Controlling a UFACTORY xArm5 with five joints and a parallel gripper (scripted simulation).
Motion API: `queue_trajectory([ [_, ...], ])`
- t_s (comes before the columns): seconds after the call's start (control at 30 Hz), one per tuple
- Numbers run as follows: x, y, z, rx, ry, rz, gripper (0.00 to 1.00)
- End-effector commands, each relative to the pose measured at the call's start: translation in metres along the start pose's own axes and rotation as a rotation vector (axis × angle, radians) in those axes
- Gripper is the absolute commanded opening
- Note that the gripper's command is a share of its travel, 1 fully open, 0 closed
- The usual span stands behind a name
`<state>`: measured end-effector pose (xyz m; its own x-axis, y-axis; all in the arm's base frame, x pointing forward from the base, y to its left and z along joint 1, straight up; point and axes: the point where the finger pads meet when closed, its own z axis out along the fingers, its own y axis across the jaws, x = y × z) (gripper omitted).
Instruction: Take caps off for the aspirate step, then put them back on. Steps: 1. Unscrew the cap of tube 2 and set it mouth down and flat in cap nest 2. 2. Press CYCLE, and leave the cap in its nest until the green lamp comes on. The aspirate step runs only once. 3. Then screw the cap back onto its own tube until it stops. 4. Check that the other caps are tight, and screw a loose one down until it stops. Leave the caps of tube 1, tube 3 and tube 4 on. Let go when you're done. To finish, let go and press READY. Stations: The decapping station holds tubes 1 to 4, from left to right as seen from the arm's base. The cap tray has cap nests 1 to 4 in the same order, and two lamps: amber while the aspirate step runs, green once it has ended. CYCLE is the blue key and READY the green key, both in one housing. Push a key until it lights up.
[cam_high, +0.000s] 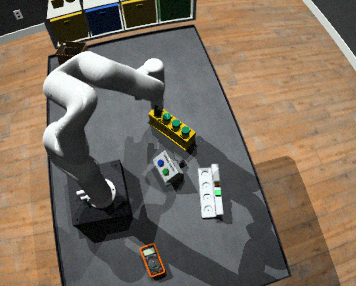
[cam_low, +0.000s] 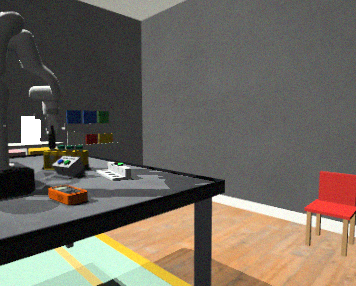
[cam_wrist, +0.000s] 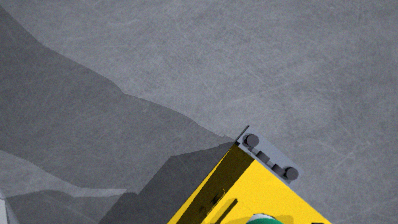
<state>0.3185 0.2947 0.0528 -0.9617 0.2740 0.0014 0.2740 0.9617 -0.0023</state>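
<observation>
Tool (cam_high: 157, 111) first: you have it hanging straight down over the far-left end of the yellow decapping station (cam_high: 170, 132), at the tube 1 position. Its fingers are slackened to a middling gap and grip nothing. From above, its body hides the cap beneath it, so you cannot tell how close the fingers stand to that cap.

Your cap of tube 2 (cam_high: 166, 117) sits on its tube, just beside the tool, with two more green caps in line beyond it. On your wrist view you see only a corner of the station and the rim of one green cap (cam_wrist: 264, 219).

On the counter (cam_high: 240, 240), the key housing (cam_high: 172, 175) lies between station and cap tray (cam_high: 207, 210). The tray's green lamp (cam_high: 217, 192) glows.
</observation>
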Motion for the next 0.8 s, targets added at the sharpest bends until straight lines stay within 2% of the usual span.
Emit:
queue_trajectory([
  [0.0, -0.0007, 0.0011, -0.0011, -0.002, -0.005, -0.076, 0.46],
  [0.13, -0.0007, 0.0011, -0.0011, -0.002, -0.005, -0.076, 0.46],
  [0.17, -0.0007, 0.0011, -0.0011, -0.002, -0.005, -0.076, 0.0],
  [0.57, -0.0007, 0.0011, -0.0011, -0.002, -0.005, -0.076, 0.0],
  [0.67, -0.0007, 0.0011, -0.0011, -0.002, -0.005, -0.026, 0.0],
  [0.77, -0.0007, 0.0011, -0.001, -0.002, -0.005, 0.124, 0.0],
])
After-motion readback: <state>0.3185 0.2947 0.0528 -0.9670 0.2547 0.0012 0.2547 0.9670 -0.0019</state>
